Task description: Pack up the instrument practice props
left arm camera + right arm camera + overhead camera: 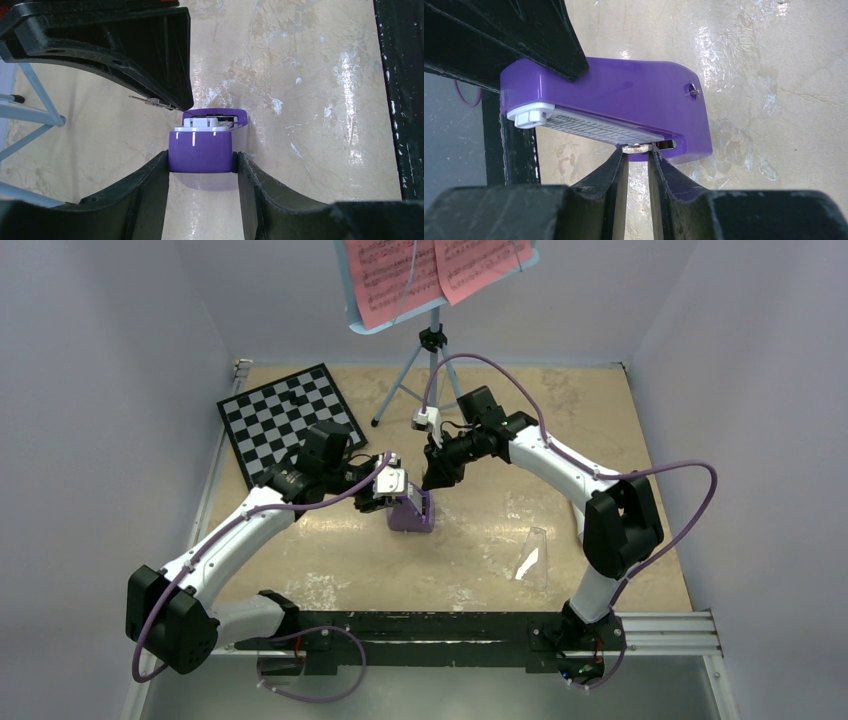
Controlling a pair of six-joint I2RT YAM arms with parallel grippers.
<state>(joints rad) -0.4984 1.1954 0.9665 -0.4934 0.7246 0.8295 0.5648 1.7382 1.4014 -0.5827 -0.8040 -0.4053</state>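
While the small purple plastic metronome-like wedge (624,95) stands upright, the left hand (202,165) grips its two sides and the right hand (637,152) pinches a small metal tab (636,148) on its white face. Its clear plastic cover (533,558) lies on the mottled beige bench (480,530), well apart from both hands.

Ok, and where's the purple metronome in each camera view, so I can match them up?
Top external: the purple metronome stands on the table near the picture's centre.
Left wrist: lower centre, clamped between the left gripper's fingers.
Right wrist: across the middle, just above the right gripper.
Shared landmark: the black base rail, which is at the right edge of the left wrist view and at the left of the right wrist view.
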